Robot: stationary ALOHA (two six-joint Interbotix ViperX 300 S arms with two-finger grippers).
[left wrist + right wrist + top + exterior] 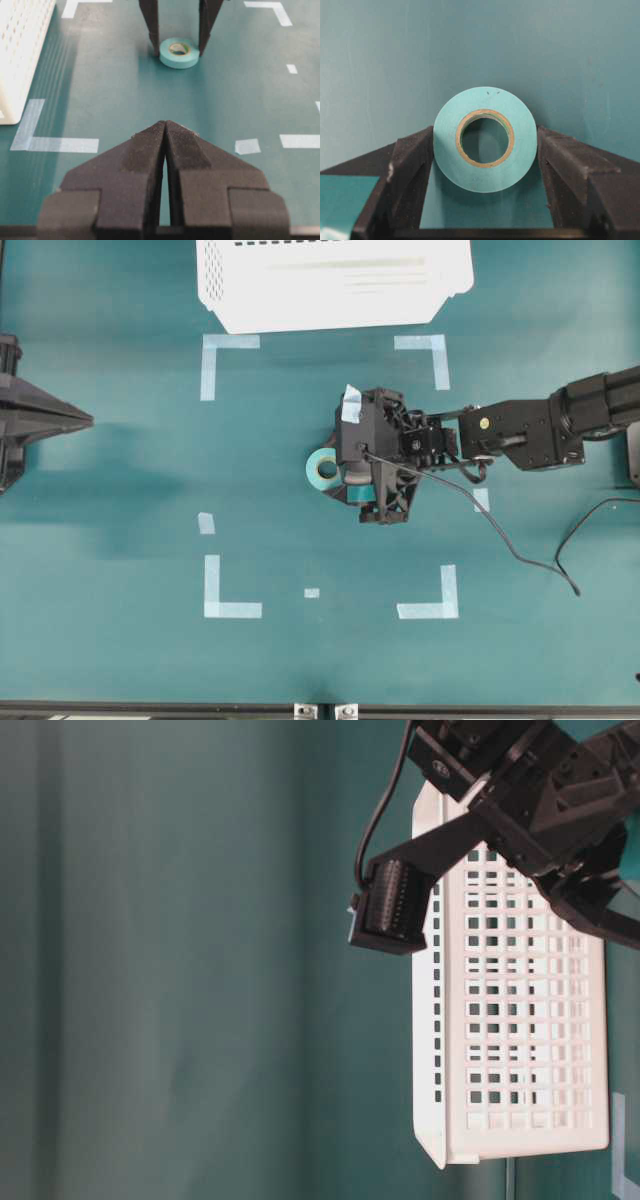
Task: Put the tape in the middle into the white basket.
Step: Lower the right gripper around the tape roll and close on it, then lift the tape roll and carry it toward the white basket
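Even, fairly bright light from above across all views. Overhead view: white basket overexposed, slot detail washed out; soft shadow band on table beside left gripper. Table-level view: soft, slightly blurred, faint vertical shading bands. Left wrist view: near fingers sharp, grainy texture visible; tape beyond them slightly soft. Right wrist view: tape crisp between right gripper fingers, dark shade beneath roll.

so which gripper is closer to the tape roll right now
Right. The right gripper straddles the tape, a finger on each side. The left gripper sits shut, far across the table.
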